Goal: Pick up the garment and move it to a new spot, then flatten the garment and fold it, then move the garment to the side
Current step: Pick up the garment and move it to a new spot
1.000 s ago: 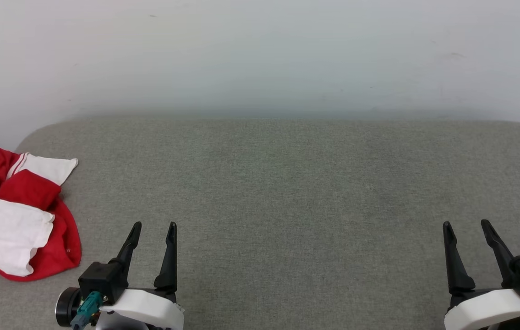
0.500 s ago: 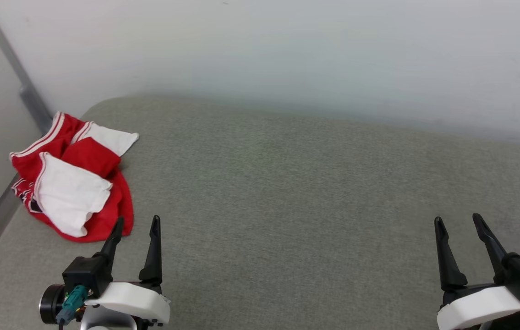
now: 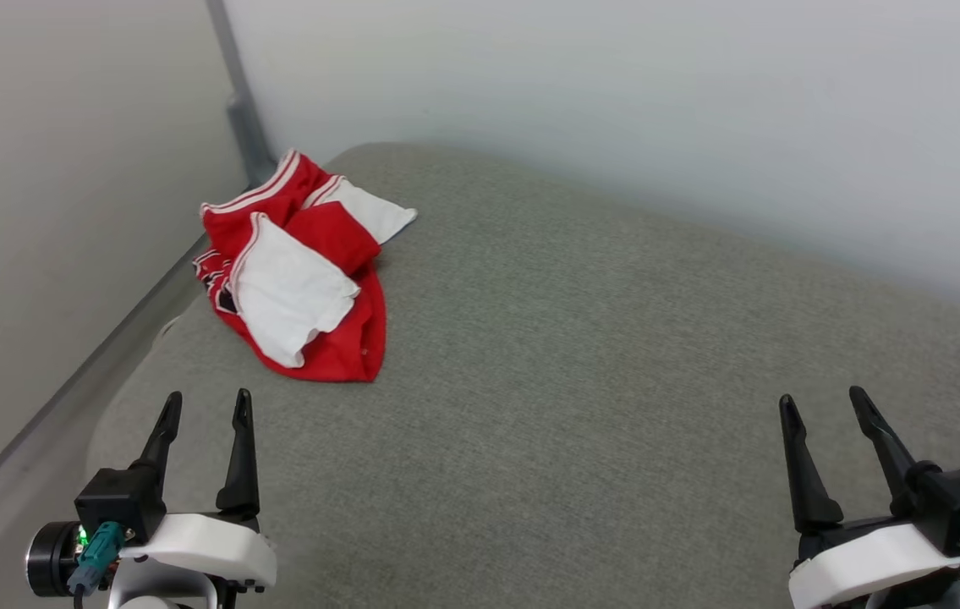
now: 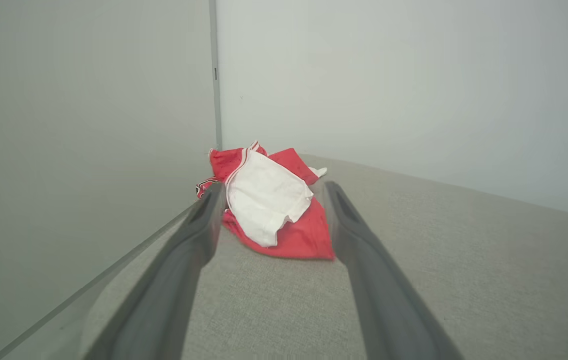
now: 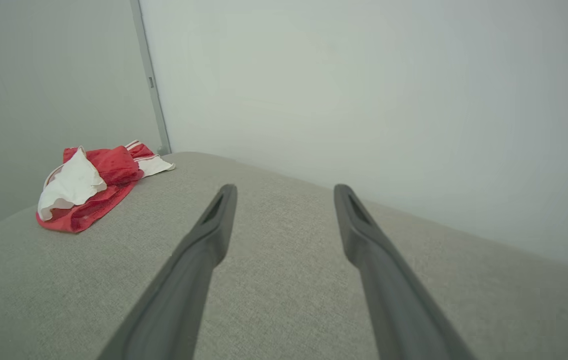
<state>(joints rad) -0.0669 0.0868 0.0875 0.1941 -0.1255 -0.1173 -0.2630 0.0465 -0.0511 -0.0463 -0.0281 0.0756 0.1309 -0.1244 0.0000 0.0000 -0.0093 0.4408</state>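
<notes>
Head view: the garment (image 3: 302, 279) lies crumpled on the grey cushion (image 3: 581, 397), just beside the foot of the corner strip (image 3: 240, 118). Its long axis runs from the strip toward the robot. The striped trim points at the strip and the red pointed end points away from it. A white sleeve covers the middle. Dark white-edged marks peek out at the left edge, too folded to read. The left gripper (image 3: 208, 396) and right gripper (image 3: 821, 396) stand apart from the garment, jaws spread and empty.

Left wrist view: the spread fingers (image 4: 198, 235) frame the heap below the strip, its red point nearest.

Right wrist view: the heap lies at the strip's foot, well apart from the parted fingers (image 5: 208, 235), its marks hidden.
</notes>
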